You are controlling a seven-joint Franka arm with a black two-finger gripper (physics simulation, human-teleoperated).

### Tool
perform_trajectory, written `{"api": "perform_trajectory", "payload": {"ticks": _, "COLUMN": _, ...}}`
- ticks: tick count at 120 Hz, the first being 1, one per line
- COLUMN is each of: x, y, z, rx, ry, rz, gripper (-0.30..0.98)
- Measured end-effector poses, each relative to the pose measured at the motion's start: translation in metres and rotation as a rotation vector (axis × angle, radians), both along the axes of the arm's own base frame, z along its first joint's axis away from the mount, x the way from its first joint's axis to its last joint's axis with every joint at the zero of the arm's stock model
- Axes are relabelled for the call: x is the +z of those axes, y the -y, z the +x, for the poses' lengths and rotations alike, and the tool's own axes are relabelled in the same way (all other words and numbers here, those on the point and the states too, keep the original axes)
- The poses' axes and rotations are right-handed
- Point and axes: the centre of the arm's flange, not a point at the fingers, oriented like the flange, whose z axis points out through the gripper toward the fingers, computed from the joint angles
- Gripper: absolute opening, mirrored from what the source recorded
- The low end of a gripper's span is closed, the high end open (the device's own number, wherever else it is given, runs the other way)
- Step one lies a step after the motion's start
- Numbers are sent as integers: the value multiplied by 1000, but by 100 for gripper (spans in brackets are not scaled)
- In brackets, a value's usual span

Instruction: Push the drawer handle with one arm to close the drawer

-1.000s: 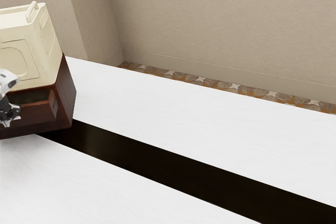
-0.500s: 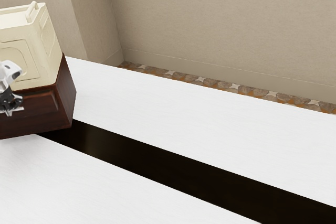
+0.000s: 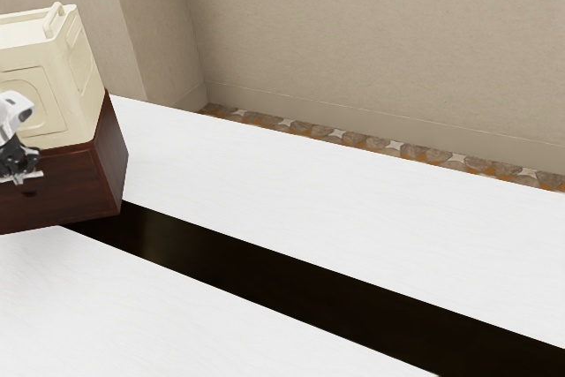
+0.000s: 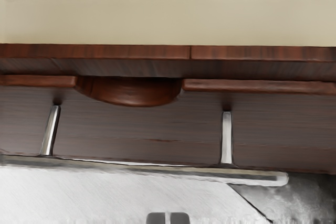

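- Pushed home since the earlier frames, the drawer [image 3: 66, 187] has slid into the dark wooden cabinet [image 3: 111, 152], while our gripper [image 3: 18, 165] has moved with it toward the back.
- Exterior view: our gripper is at the exterior view's left edge, pictured at the silver drawer handle [image 3: 33, 176]; whether the two touch, we cannot tell. The drawer front looks flush with the cabinet's face, closed as far as we can see.
- Above it, a cream container [image 3: 78, 64] with a looped grip stands upright on the cabinet. Our white table [image 3: 309, 183], crossed by a glossy black band [image 3: 265, 267], stretches toward the exterior view's right, with a beige wall [image 3: 371, 33] and a patterned orange-and-brown floor [image 3: 340, 137] beyond.
- Wrist view: our gripper [image 4: 168, 217] is narrow, its two grey tips side by side with a mere sliver between them and nothing seen held. Near them runs the handle's long bar, joined to the drawer front by two metal posts [image 4: 227, 137].
- Between two stretches of the drawer front's upper edge, a rounded wooden lip [image 4: 128, 93] curves outward, just beneath the cabinet's top board [image 4: 252, 52]. Past that board rises the container's pale side.
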Motion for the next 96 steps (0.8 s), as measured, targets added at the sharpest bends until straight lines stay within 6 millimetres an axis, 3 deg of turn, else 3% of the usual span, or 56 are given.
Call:
{"api": "perform_trajectory", "payload": {"ticks": 24, "x": 14, "y": 29, "z": -37, "rx": 41, "ry": -90, "rz": -149, "gripper": -10}}
{"api": "perform_trajectory", "payload": {"ticks": 32, "x": 25, "y": 67, "z": -18, "rx": -11, "ry": -159, "rz": -204, "gripper": -10}}
{"api": "perform_trajectory", "payload": {"ticks": 36, "x": 40, "y": 96, "z": 1, "rx": -64, "ry": -187, "rz": -215, "gripper": -10}}
{"api": "perform_trajectory", "payload": {"ticks": 46, "x": 108, "y": 168, "z": 47, "rx": -208, "ry": -211, "rz": -209, "gripper": -10}}
{"api": "perform_trajectory", "payload": {"ticks": 62, "x": 198, "y": 220, "z": 61, "rx": -310, "ry": -204, "rz": -217, "gripper": -5}}
{"api": "perform_trajectory", "payload": {"ticks": 70, "x": 216, "y": 235, "z": 58, "rx": -341, "ry": -219, "rz": -224, "gripper": 5}}
{"api": "perform_trajectory", "payload": {"ticks": 84, "x": 228, "y": 250, "z": 51, "rx": -373, "ry": -253, "rz": -246, "gripper": 31}}
{"api": "perform_trajectory", "payload": {"ticks": 96, "x": 235, "y": 253, "z": 44, "rx": -385, "ry": -269, "rz": -253, "gripper": 45}}
